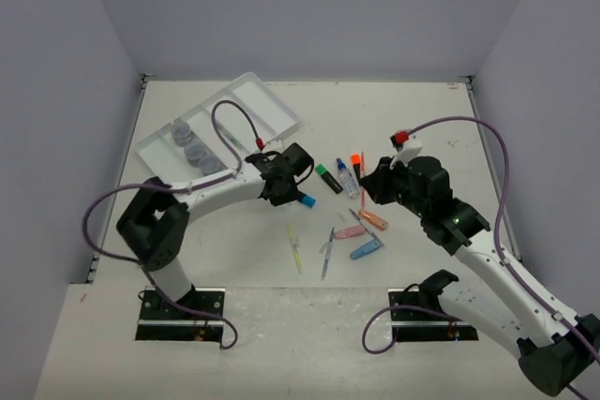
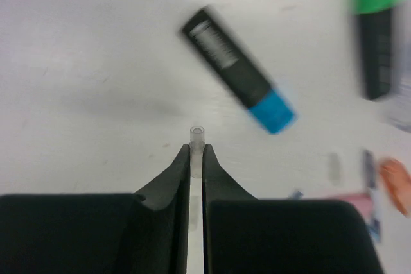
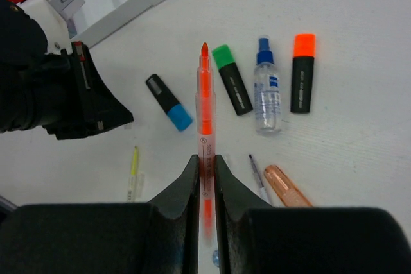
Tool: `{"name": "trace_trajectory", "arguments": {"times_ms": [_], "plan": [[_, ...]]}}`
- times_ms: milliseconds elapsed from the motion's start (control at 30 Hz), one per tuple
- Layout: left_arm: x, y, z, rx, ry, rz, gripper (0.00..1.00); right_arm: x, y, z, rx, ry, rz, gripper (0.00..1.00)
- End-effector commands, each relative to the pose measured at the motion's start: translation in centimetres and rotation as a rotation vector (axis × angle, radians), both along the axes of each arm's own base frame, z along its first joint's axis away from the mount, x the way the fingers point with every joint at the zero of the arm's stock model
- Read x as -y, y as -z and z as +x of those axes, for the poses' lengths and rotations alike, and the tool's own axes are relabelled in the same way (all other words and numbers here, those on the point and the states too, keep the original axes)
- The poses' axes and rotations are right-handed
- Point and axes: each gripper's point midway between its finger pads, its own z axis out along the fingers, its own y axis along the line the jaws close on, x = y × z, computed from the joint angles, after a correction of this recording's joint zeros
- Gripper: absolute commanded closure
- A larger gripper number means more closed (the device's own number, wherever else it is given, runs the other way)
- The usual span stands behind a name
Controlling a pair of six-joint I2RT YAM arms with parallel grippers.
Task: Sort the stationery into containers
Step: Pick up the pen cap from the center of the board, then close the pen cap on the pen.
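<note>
Left gripper (image 2: 197, 153) is pinching a small clear pen cap; right gripper (image 3: 205, 162) is clamping an orange pen (image 3: 205, 104) lengthwise.

A white plastic compartmented tray (image 1: 272, 110) sits at ten o'clock, three clear round jars (image 1: 194, 152) in a row inside. At centre lie flat a blue-capped black highlighter (image 3: 168, 102), a green-capped highlighter (image 3: 232, 79) and an orange-capped highlighter (image 3: 303, 74).

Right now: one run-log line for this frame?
left hand: shut on clear pen cap | right hand: shut on orange pen | white tray: clear jars inside | loose: blue-capped highlighter, spray bottle
</note>
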Motion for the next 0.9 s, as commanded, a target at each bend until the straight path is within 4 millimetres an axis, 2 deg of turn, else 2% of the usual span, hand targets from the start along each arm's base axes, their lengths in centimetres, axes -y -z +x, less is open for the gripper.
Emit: {"name": "trace_trajectory", "arguments": {"times_ms": [0,33,100,167,233,300,367,433,600,867], "plan": [[3.1,-14.0,2.9,0.52,0.323,-0.276,1.0,-6.3,-5.8,-4.2,0.189,-0.432,0.274,1.0],[4.0,-17.7,2.8,0.652,0.387,-0.37,1.0,-7.2,-6.5,-5.3,0.2,-0.508,0.327,1.0],[4.7,-22.5,1.2,0.84,0.503,-0.502,1.0,-8.6,-7.3,-7.2,0.155,-0.595,0.433,1.0],[4.2,-24.8,-0.1,0.937,0.551,-0.558,1.0,-9.6,-7.6,-8.3,0.155,-0.64,0.464,1.0],[3.6,-27.6,-2.4,1.069,0.629,-0.643,1.0,-11.0,-8.1,-9.8,0.187,-0.668,0.503,1.0],[3.6,-28.3,-4.0,1.117,0.696,-0.691,1.0,-12.0,-8.1,-10.3,0.188,-0.667,0.525,1.0],[3.4,-29.9,-5.7,1.181,0.741,-0.758,1.0,-13.2,-8.2,-11.1,0.18,-0.695,0.549,1.0],[3.4,-30.1,-6.5,1.196,0.772,-0.785,1.0,-13.8,-8.3,-11.2,0.177,-0.689,0.562,1.0],[3.6,-30.6,-7.7,1.215,0.82,-0.832,1.0,-14.1,-9.4,-10.5,0.198,-0.654,0.548,1.0],[2.8,-31.6,-8.3,1.261,0.807,-0.859,1.0,-13.9,-8.9,-9.9,0.191,-0.623,0.5,1.0]]}}
